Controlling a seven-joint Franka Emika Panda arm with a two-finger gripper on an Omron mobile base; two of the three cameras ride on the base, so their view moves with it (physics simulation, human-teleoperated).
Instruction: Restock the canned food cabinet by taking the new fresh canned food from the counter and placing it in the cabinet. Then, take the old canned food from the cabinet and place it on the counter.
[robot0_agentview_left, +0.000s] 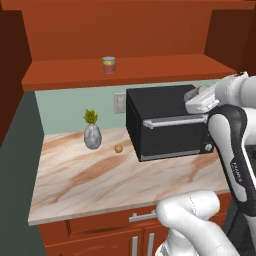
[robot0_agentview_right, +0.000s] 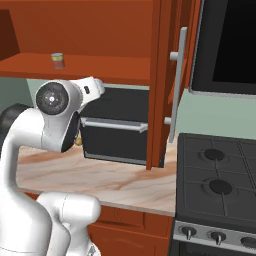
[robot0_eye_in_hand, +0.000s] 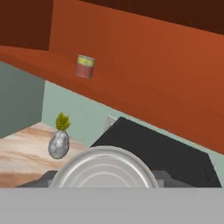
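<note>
Left to right: a grey vase with a green sprig (robot0_agentview_left: 92, 134) and a small brown nut-like ball (robot0_agentview_left: 118, 148) sit on the counter (robot0_agentview_left: 90, 180), both left of the black toaster oven (robot0_agentview_left: 167, 125).

Up on the cabinet (robot0_agentview_left: 150, 67) shelf board stands the old canned food (robot0_agentview_left: 109, 65), upright and alone, well apart from everything.

Hand view shows a silver can lid (robot0_eye_in_hand: 105, 170) right at the bottom edge, close under the camera. You likely have the new fresh canned food there, but the label is hidden, and I cannot tell whether the claw is closed on it.

Handling: treat either can as rigid, moderately heavy, with smooth, slippery metal walls. Pinch across the mid-body, keep it upright, and avoid the rim.

The shelf edge is your clearance risk going in.
</note>
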